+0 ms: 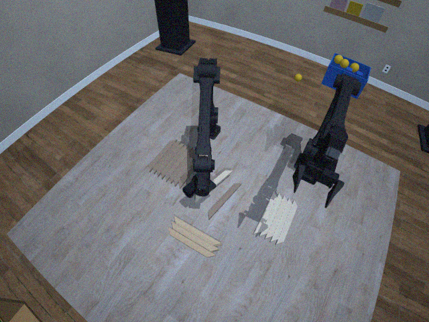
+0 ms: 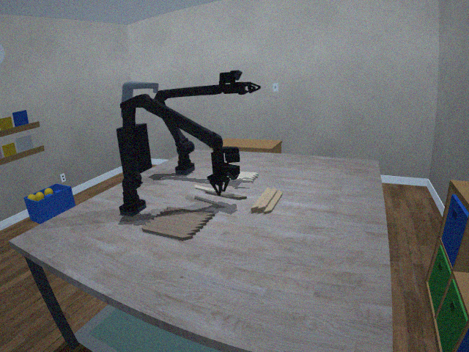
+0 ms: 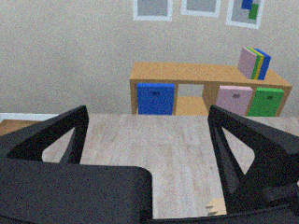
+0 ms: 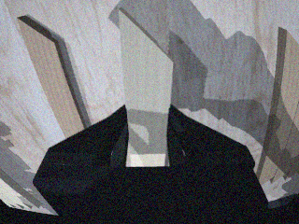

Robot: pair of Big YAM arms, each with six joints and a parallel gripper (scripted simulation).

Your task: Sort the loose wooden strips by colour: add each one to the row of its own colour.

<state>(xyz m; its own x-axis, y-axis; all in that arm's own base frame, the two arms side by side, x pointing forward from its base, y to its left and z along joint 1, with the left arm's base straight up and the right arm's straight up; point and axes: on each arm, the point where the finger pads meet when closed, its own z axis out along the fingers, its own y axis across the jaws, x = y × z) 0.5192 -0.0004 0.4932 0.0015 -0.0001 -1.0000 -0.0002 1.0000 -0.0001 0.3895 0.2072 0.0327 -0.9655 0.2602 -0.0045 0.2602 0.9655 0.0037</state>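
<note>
Clearly, the white strip [image 1: 222, 176] [image 2: 203, 188] [image 4: 145, 70] was between the fingers of your right gripper [image 1: 200, 194] [image 2: 219, 193] [image 4: 147, 111], which had closed on it. You could see the strip near the centre of the top frame, partly covered by the arm, and its slanted end pointed up the middle of the right wrist frame. Just beside it lay the loose brown strip [image 1: 224, 200] [image 2: 234, 196] [image 4: 51, 75], apart from every row; it ran along the left of your right wrist frame.

Further out, you had the brown row [image 1: 169, 162] [image 2: 177, 223] left of centre in the top frame, its ends making a sawtooth edge. The tan row [image 1: 194, 237] [image 2: 267, 200] [image 3: 217, 206] sat below the centre there, and the white row [image 1: 279, 220] [image 2: 248, 176] right of centre. All three rested flat on the desk [image 1: 138, 277] [image 2: 303, 265] [image 3: 140, 140] [image 4: 93, 47].

Your left gripper [image 1: 310, 199] [image 2: 259, 86] [image 3: 148, 112] was wide open with nothing in it, high above the desk in the upper middle of the exterior frame. Beyond, you saw a blue bin [image 1: 330, 78] [image 2: 53, 204] with yellow balls [image 1: 354, 67] [image 2: 48, 191] at the upper right of the top frame, and a wooden shelf unit [image 2: 251, 143] [image 3: 187, 72] across the upper part of the left wrist frame.
</note>
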